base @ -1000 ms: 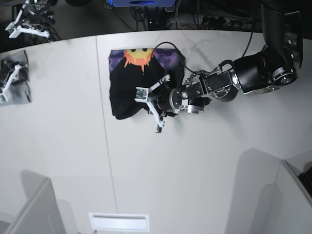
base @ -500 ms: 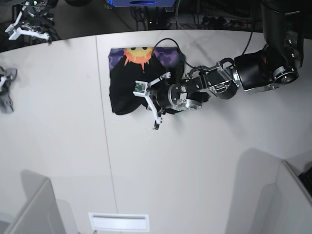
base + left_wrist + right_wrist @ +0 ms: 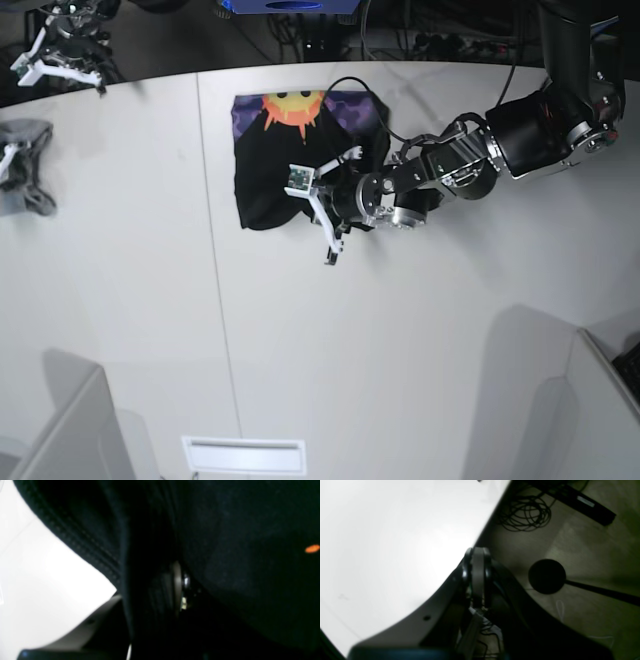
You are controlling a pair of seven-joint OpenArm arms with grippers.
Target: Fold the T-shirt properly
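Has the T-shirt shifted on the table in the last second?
Yes. The T-shirt has slid slightly rightward, away from the table seam, with the left hand on it.

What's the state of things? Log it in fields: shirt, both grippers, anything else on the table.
T-shirt: black, bunched, sun print showing at the far edge
left gripper: closed on the T-shirt's edge
right gripper: shut, empty, above the table edge
grey cloth: crumpled at the base view's left edge, apart from the T-shirt

The right hand [image 3: 478, 555], fingers pressed together, hangs over the white table's edge [image 3: 492, 517] above coiled cables [image 3: 523, 515].
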